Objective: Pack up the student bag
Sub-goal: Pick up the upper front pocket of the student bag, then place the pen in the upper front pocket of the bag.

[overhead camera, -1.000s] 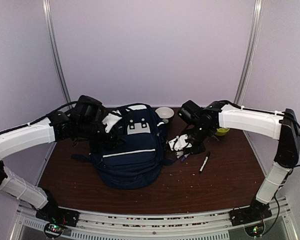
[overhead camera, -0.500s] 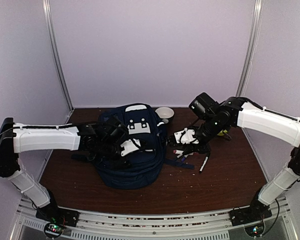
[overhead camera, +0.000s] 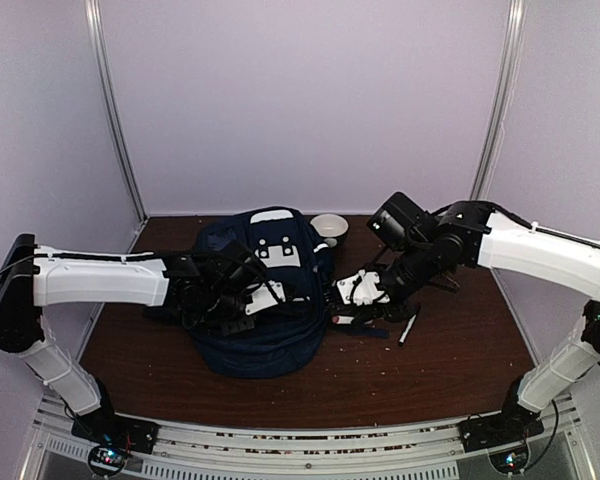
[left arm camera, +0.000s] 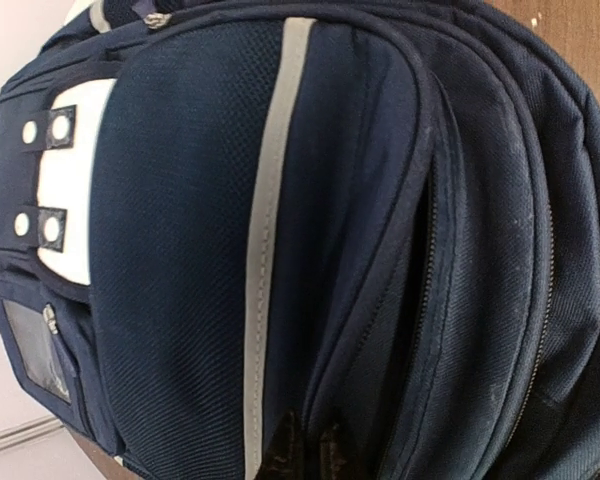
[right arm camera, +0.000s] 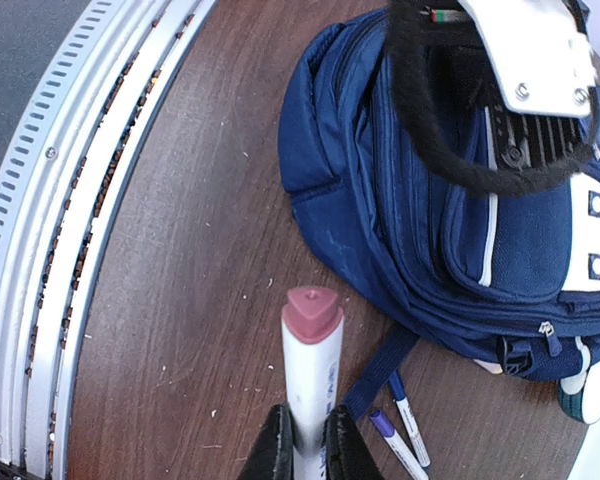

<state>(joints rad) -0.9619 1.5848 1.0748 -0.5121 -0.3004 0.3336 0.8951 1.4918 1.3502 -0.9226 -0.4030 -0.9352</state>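
The student bag, navy with white stripe trim and a white patch, lies at the table's middle. My left gripper reaches over its front. In the left wrist view the bag fills the frame, and the left gripper is shut on a piped seam beside the white stripe. My right gripper hovers just right of the bag, shut on a white marker with a pink cap. The marker is held roughly level, its cap toward the bag.
Two purple-capped pens lie by a loose bag strap, under the right gripper. Another marker lies further right. A pale bowl stands behind the bag. The slotted metal rail runs along the table's near edge.
My left gripper, open half a second ago, has closed on the bag's front. My right gripper has moved up and left with the marker, closer to the bag's side.
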